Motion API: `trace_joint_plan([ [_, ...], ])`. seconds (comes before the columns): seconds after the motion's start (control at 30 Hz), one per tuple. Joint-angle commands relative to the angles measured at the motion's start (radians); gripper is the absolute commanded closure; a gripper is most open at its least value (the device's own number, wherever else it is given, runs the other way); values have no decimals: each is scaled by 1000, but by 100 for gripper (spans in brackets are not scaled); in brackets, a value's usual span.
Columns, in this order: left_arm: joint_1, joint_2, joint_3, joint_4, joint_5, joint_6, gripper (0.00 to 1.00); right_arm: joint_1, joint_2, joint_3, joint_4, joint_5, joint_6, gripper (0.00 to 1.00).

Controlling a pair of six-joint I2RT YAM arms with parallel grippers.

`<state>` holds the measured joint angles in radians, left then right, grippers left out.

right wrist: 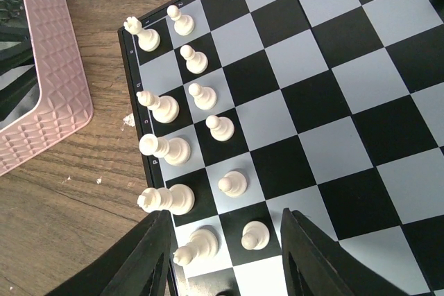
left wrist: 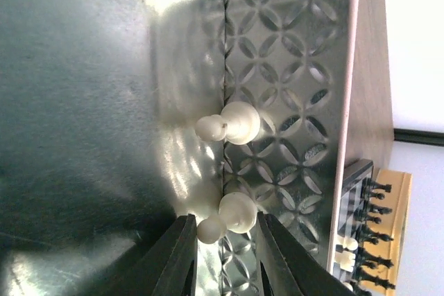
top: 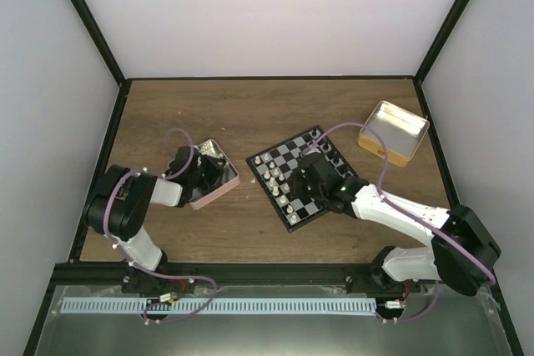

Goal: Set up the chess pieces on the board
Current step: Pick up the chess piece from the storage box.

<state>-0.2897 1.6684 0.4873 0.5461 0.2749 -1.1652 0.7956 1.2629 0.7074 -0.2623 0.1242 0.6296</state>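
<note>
We see tiny white marks printed along the black rim of the board (right wrist: 361,129), but they are too small for us to read. There is no other writing.

The left gripper (left wrist: 227,230) is down inside the pink tin (top: 219,181). Its 2 black fingers (left wrist: 177,261) are close together, 1 on each side of a white pawn (left wrist: 232,214) that lies on its side on the tin floor. We cannot tell if they are squeezing it. A 2nd white pawn (left wrist: 236,123) lies a bit further along the same floor.

The right gripper (right wrist: 225,227) is over the board, near the white pieces. Its fingers stand wide apart and hold nothing.

The board lies in the middle of the wooden table (top: 250,114), turned at a slant. White pieces (right wrist: 165,149) stand in 2 rows along the side near the pink tin. Black pieces (top: 329,152) stand along the far side.

The pieces look smooth and round. The pink tin is shiny metal inside with a pressed pattern of circles, and its pink outer wall is bumpy. A yellow tin (top: 394,132) sits open near the right wall.
</note>
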Motion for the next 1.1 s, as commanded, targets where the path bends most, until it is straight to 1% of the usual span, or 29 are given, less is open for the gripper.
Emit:
trace_joint_plan([
  [0.0, 0, 38, -42, 66, 12, -55, 75, 7, -16, 38, -12, 12, 13, 55],
  [0.23, 0, 54, -71, 159, -20, -62, 75, 7, -13, 39, -17, 10, 15, 56],
  [0.33, 0, 72, -76, 223, -12, -73, 74, 7, -13, 41, -18, 12, 15, 56],
  [0.57, 0, 113, -77, 300, 3, -94, 74, 7, -14, 42, -25, 15, 18, 56],
  [0.63, 0, 116, -80, 310, 1, -96, 75, 7, -14, 42, -26, 17, 18, 56],
  [0.83, 0, 102, -79, 307, -19, -70, 86, 6, -12, 42, -28, 18, 19, 56],
  [0.97, 0, 77, -72, 274, -36, -39, 92, 7, -9, 41, -28, 18, 21, 56],
  [1.07, 1, 45, -66, 213, -62, -2, 94, 7, -8, 40, -28, 18, 21, 56],
])
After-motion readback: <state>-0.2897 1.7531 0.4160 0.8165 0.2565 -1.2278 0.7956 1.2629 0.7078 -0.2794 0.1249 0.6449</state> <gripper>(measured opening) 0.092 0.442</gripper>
